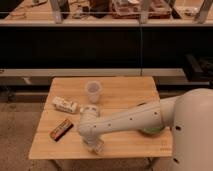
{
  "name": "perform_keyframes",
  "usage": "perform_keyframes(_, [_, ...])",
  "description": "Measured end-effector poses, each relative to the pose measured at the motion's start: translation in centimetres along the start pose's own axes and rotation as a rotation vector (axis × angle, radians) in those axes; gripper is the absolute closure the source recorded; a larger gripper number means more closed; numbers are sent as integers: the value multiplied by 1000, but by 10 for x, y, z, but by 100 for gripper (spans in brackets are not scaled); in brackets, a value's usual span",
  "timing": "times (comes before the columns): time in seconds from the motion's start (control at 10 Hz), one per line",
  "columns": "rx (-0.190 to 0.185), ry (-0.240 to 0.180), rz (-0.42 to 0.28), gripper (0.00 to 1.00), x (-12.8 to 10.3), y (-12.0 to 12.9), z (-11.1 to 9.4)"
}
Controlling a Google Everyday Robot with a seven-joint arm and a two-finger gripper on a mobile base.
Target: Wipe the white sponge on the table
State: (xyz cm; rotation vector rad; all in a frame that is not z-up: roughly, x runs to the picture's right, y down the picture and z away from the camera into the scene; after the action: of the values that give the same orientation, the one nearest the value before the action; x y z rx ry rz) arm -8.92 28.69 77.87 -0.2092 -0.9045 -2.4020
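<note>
Brown-red bar (61,129): lies flat on the left part of the bench, long axis running diagonally from lower left to upper right, near the left edge.
White packet (65,104): longer oblong with markings, just above the bar, long axis tilted slightly down to the right.
Bench (127,90): square, light-wood plank top; bare wood along the back right and along the front edge to the right of the hand.
Plastic cup (93,91): translucent, upright, near the middle of the back half, apart from the packet.
Hand (93,145): at the front of the bench, left of centre, close to the front edge, pointing down; fingers drawn fully together.
White sponge (97,146): only a small whitish patch shows under the hand, at the bench surface near the front edge; its long axis and heading cannot be told because the hand covers most of it.
Arm (130,121): white, reaches from the right across the front half of the bench.
Green object (150,131): mostly hidden behind the arm, on the right side.
Dark workbench (100,20): long, with metal posts, behind the bench.
</note>
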Motion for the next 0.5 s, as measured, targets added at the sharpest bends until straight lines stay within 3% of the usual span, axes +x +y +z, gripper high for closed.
perform_keyframes(0.2, [21, 20, -17, 100, 25, 1, 0])
perform_keyframes(0.5, [23, 34, 10, 100, 50, 41, 3])
